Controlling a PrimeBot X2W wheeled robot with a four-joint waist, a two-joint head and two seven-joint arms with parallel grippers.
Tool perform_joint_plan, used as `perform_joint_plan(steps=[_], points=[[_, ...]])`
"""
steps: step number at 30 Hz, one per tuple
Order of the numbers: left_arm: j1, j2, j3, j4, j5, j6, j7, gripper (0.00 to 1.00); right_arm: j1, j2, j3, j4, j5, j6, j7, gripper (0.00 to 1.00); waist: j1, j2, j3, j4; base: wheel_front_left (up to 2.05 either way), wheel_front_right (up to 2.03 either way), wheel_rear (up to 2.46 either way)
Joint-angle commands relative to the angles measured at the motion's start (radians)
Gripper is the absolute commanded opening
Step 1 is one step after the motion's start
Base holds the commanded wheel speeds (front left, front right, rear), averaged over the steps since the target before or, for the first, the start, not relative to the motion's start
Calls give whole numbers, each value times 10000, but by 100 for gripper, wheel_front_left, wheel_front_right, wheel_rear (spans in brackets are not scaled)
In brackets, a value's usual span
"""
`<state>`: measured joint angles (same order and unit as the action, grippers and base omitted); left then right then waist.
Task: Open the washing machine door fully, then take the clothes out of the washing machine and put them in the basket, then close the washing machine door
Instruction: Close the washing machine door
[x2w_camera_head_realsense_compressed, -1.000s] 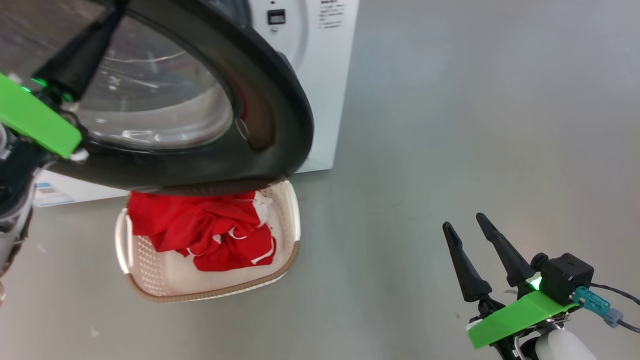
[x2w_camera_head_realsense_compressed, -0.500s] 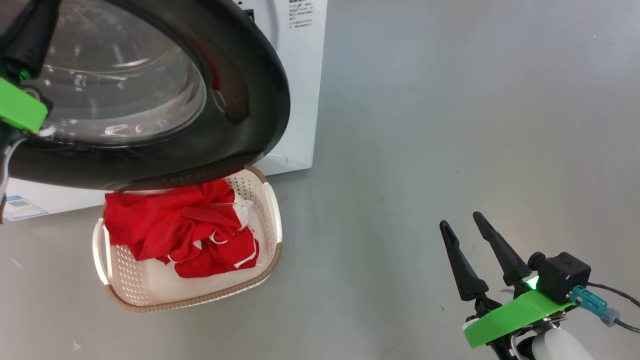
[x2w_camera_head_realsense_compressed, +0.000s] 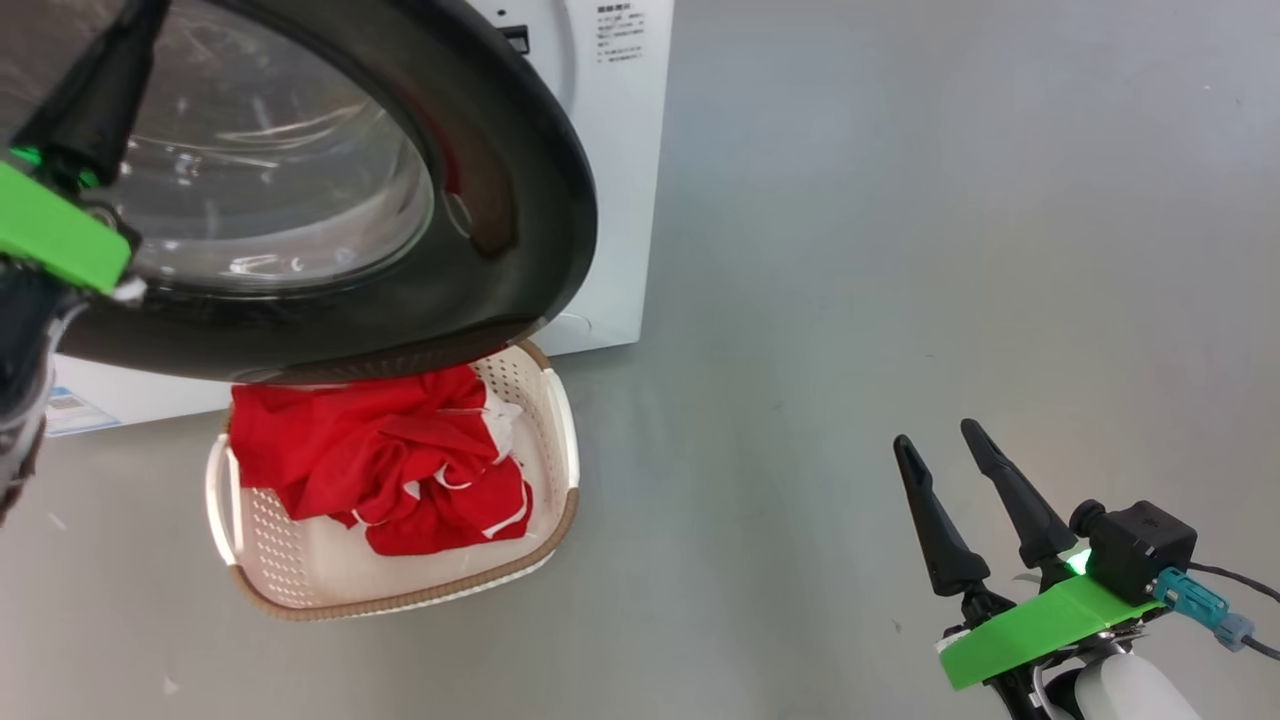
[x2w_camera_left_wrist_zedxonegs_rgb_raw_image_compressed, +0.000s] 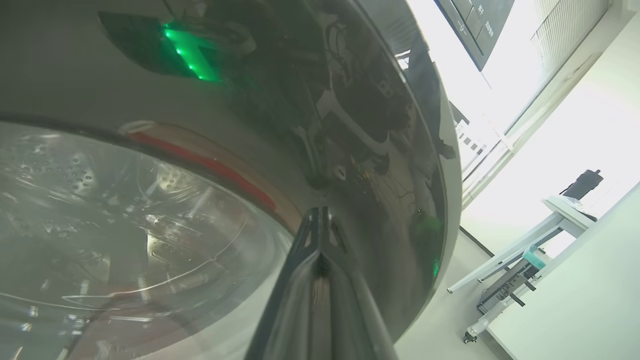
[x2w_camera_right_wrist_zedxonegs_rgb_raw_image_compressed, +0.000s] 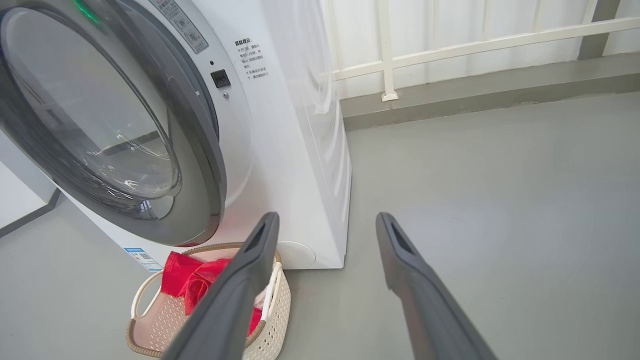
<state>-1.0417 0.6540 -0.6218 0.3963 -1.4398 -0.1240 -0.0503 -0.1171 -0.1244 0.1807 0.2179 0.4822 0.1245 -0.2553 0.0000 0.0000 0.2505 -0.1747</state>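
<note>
Door (x2w_camera_head_realsense_compressed: 530, 200) against left hand (x2w_camera_left_wrist_zedxonegs_rgb_raw_image_compressed: 320, 222)

Washing machine (x2w_camera_right_wrist_zedxonegs_rgb_raw_image_compressed: 310, 150) labels (x2w_camera_right_wrist_zedxonegs_rgb_raw_image_compressed: 251, 59): illegible print.

The door (x2w_camera_head_realsense_compressed: 520, 200) has a glossy black rim around clear glass streaked with pale reflections. The machine (x2w_camera_head_realsense_compressed: 625, 150) is white with small dark print and a blue-and-white label (x2w_camera_head_realsense_compressed: 70, 410) low on its front. The clothes (x2w_camera_head_realsense_compressed: 390, 460) are bright red with thin white trim. The basket (x2w_camera_head_realsense_compressed: 250, 520) is cream-white, dotted with rows of small holes, under a brown woven-look rim. The floor (x2w_camera_head_realsense_compressed: 900, 250) is plain grey. The right gripper (x2w_camera_head_realsense_compressed: 937, 433) has black jaws on a bright green bracket (x2w_camera_head_realsense_compressed: 1040, 625), beside a teal plug (x2w_camera_head_realsense_compressed: 1190, 595). The left gripper (x2w_camera_left_wrist_zedxonegs_rgb_raw_image_compressed: 318, 215) is dark grey.
</note>
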Motion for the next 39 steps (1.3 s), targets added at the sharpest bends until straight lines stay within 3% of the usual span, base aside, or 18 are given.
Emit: perform_joint_plan(steps=[1, 12, 14, 19, 23, 25, 30, 39], points=[[41, 628, 282, -218, -62, -67, -103, 0, -128, -157, 188, -211, -58, 62, -65, 100, 0, 0, -102, 124, 0, 0, 0], [1619, 918, 30, -808, -480, -67, -1191, 0, 106, -501, 134, -228, -107, 62, -65, 100, 0, 0, -505, 664, 0, 0, 0], [1965, 988, -26, -925, -481, -67, -1418, 22, 163, -568, 122, -232, -112, 62, -65, 100, 0, 0, -577, 781, 0, 0, 0], [2750, 1009, -151, -884, -240, -67, -1885, 51, 308, -705, 82, -235, -124, 62, -65, 100, 0, 0, -761, 1071, 0, 0, 0], [3370, 857, -92, -775, 14, -67, -2060, 88, 395, -767, 56, -237, -127, 62, -65, 100, 0, 0, -895, 1231, 0, 0, 0], [3702, 834, -99, -699, 381, -67, -2093, 100, 436, -789, 38, -237, -123, 62, -65, 100, 0, 0, -946, 1298, 0, 0, 0], [4570, 362, 685, -539, 1497, -67, -2110, 100, 468, -838, 35, -244, -111, 62, -65, 100, 0, 0, -1005, 1415, 0, 0, 0], [6736, -1181, 2736, -809, 3167, -67, -2113, 100, 559, -877, -22, -271, -103, 62, -65, 100, 0, 0, -1095, 1500, 0, 0, 0]])
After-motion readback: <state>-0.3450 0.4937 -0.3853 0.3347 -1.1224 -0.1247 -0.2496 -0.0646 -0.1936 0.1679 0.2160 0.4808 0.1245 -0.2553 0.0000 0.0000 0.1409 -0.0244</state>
